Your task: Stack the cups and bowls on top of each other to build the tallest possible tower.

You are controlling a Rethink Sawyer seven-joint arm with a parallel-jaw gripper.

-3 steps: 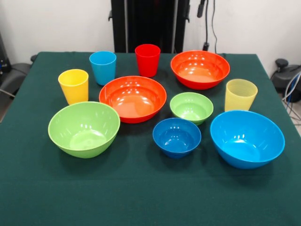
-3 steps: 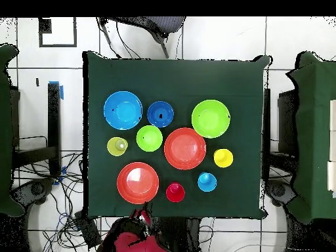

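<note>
Nothing stacked, no tower; all 10 pieces sit apart, upright, mouths up, on the green-cloth desk (image 1: 141, 193)

Near row in front view, left to right: big green bowl (image 1: 83, 128), small dark blue bowl (image 1: 177, 136), big blue bowl (image 1: 247, 138)

Middle: yellow cup (image 1: 74, 85) at left, wide orange-red bowl (image 1: 132, 98) near centre, small green bowl (image 1: 191, 107) just right of it, ribbed pale yellow cup (image 1: 241, 94) at right, just behind the big blue bowl

Far row: light blue cup (image 1: 103, 67), red cup (image 1: 147, 60), second orange-red bowl (image 1: 200, 68)

All bowls and cups look empty

Arm is drawn back: only a red and black mass (image 2: 134, 237) shows off the desk edge in overhead view, just past the red cup. Claw itself not distinguishable in either view, so can't tell if it's spread or pressed together
</note>
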